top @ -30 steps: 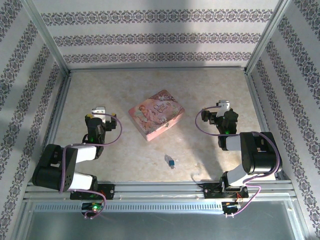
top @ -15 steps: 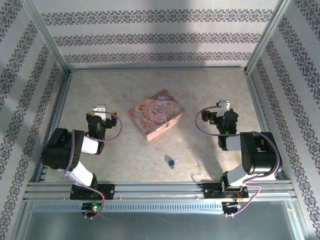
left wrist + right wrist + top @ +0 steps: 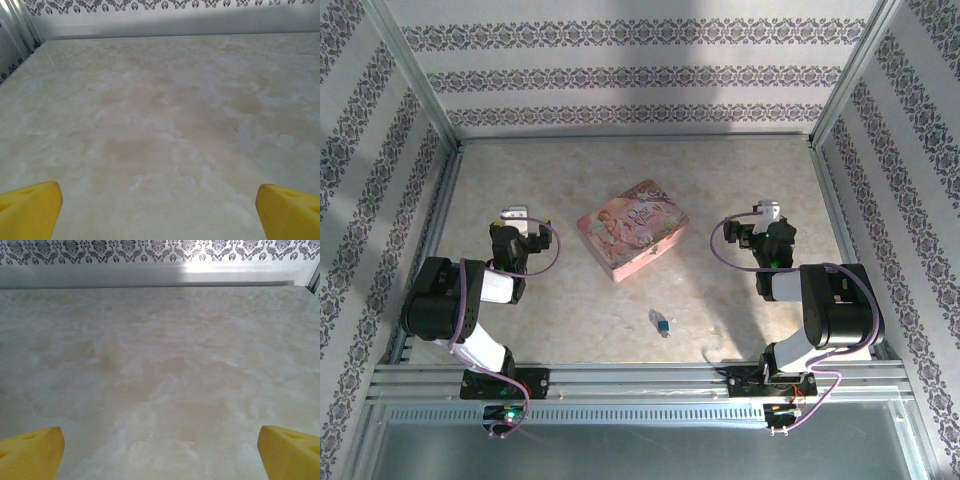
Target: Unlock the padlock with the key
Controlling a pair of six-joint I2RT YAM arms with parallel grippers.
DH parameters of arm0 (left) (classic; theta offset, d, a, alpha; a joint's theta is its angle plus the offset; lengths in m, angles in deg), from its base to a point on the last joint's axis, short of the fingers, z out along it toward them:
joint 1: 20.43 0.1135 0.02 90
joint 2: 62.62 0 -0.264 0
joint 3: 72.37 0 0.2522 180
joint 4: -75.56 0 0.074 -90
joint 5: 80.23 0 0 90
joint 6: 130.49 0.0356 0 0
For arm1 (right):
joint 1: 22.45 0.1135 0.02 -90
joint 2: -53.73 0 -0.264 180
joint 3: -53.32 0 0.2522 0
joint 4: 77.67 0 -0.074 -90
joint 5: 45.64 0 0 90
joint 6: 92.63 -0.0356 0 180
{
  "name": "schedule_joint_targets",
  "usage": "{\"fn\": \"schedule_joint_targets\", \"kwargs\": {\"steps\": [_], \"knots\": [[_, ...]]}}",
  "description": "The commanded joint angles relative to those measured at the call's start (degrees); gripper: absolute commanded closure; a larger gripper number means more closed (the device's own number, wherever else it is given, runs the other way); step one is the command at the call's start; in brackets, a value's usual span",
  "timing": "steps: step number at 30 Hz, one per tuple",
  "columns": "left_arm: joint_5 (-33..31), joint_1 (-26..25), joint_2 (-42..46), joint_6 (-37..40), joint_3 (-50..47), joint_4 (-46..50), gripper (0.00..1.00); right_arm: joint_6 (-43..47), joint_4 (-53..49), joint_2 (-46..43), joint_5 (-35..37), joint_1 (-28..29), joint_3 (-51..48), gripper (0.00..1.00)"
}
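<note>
Left gripper (image 3: 159, 214): yellow wedge-shaped foam pads (image 3: 30, 210) clipped by the bottom and side edges. Same on the right gripper (image 3: 160, 455), pads (image 3: 290, 452). Top view: tiny blue-teal padlock (image 3: 661, 323) too small to resolve. Shackle state unreadable, and the grey bit at its far end could be shackle or thin silvery key. Pink illustrated rectangular tin (image 3: 633, 228): lid artwork too blurred to read.
</note>
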Motion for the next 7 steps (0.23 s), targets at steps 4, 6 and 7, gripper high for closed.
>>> {"fn": "schedule_joint_targets", "kwargs": {"steps": [4, 6, 7], "knots": [[1.2, 0.6, 0.7, -0.4, 0.4, 1.0, 0.01, 0.5, 0.3, -0.5, 1.1, 0.9, 0.5, 0.02], [1.2, 0.6, 0.7, -0.4, 0.4, 1.0, 0.01, 0.3, 0.2, -0.5, 1.6, 1.0, 0.7, 0.01], [1.2, 0.6, 0.7, -0.4, 0.4, 1.0, 0.01, -0.1, 0.0, -0.5, 2.4, 1.0, 0.8, 0.02]]}}
